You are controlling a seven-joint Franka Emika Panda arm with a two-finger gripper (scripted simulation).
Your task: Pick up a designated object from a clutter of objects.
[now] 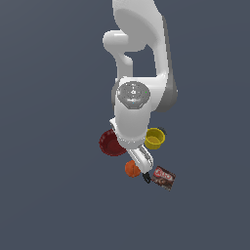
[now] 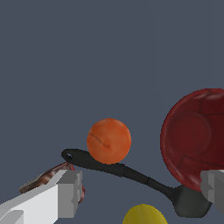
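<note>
The orange ball (image 2: pixel 109 141) is small, smooth and round; it lies against the handle of the black spatula (image 2: pixel 131 175). In the exterior view the ball (image 1: pixel 131 169) shows just beside my hand, toward that view's left. My gripper (image 2: pixel 140 192) is open and holds nothing; its two grey fingertips (image 2: pixel 68 194) stand wide apart above the clutter, with the ball ahead of them, not between them. The gripper (image 1: pixel 143 165) hangs over the middle of the group. Around it lie the dark red bowl (image 1: pixel 112 143), the yellow cup (image 1: pixel 155 138) and the brown packet with a red label (image 1: pixel 164 177).
In the wrist view the red bowl (image 2: pixel 197 138) sits by one finger, the packet (image 2: pixel 48 179) by the other, and the yellow cup (image 2: pixel 145 215) at the frame's edge. The spatula's tip (image 1: pixel 146 178) pokes out under my hand. The arm hides part of the clutter in the exterior view.
</note>
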